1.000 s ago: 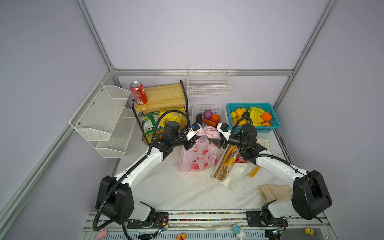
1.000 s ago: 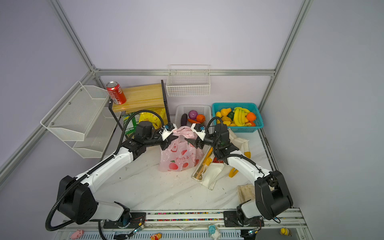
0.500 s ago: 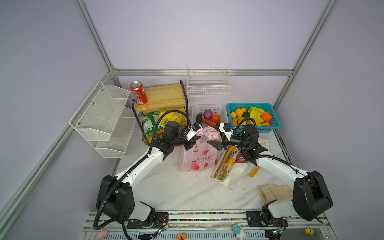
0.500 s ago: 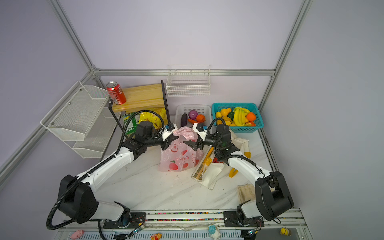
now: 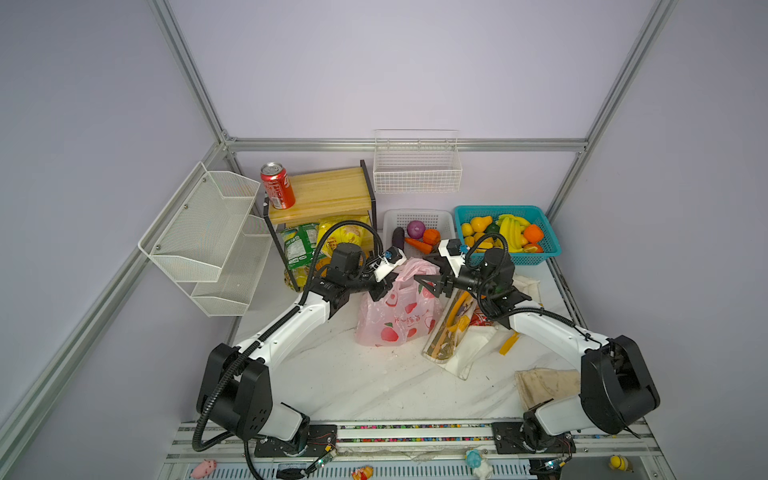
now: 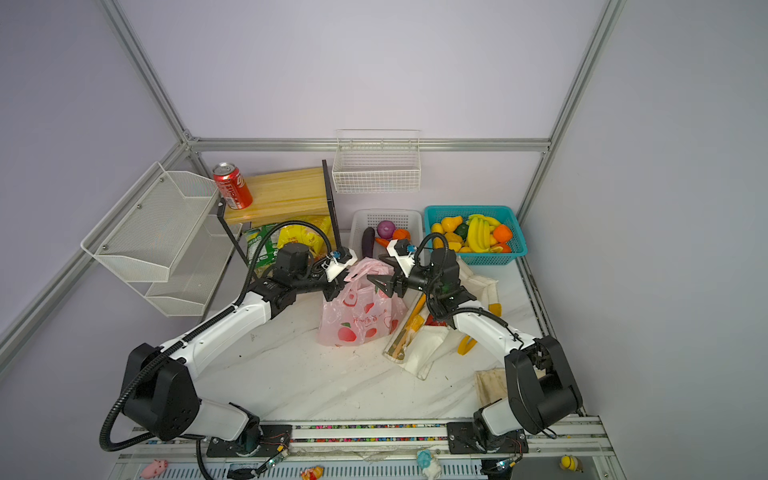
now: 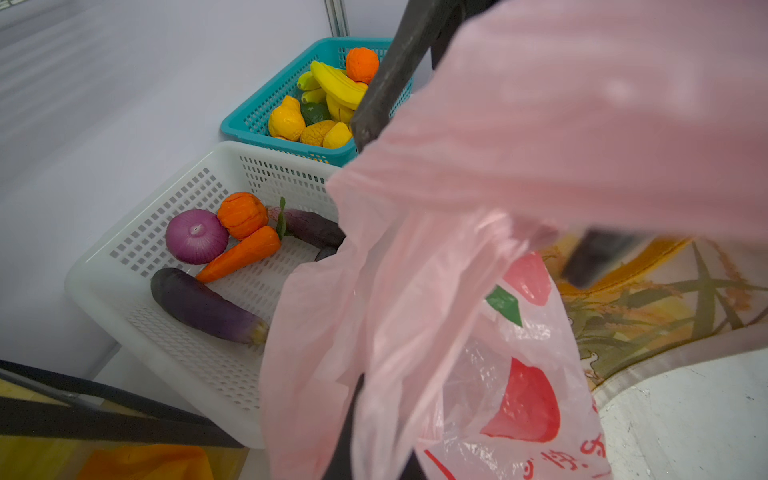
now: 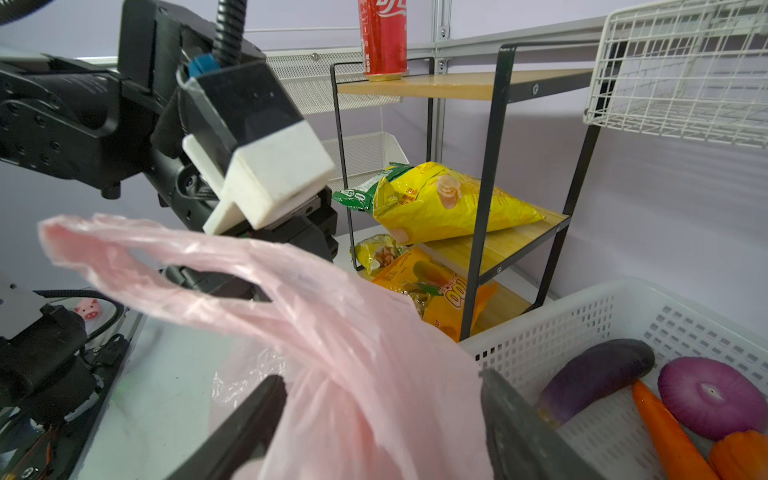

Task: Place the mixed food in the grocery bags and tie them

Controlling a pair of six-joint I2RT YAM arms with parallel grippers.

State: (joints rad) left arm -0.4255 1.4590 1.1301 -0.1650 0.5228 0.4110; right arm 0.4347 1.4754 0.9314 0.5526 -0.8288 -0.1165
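In the middle of both top views, the pink bag (image 5: 399,320) is standing on the table, bulging, with its handles drawn upward, and the action is gathering around that loose top. On its left side the left gripper (image 5: 382,289) is still pinching one handle, fingers pressed together on the thin plastic, holding that side up. The change is on the right. A second ago the right gripper (image 5: 420,282) was already at the top of the bag. It has since stayed by the other handle, opening wider, and it is now narrowing again. In the right wrist view its fingers (image 8: 249,428) are still spread, straddling a fold of pink plastic at the bottom of the frame without yet clamping it. I judge that packing of this bag is giving way to tying, and that the next call is a firm closure on the second handle. Further out, a purple onion (image 5: 416,229) is lying in the white basket (image 5: 440,216) just above the bag. The red cola can (image 5: 277,185) is standing on the wooden shelf (image 5: 328,193) at upper left. The canvas tote (image 5: 469,353) is lying slack at lower right, so its share is looking undone.
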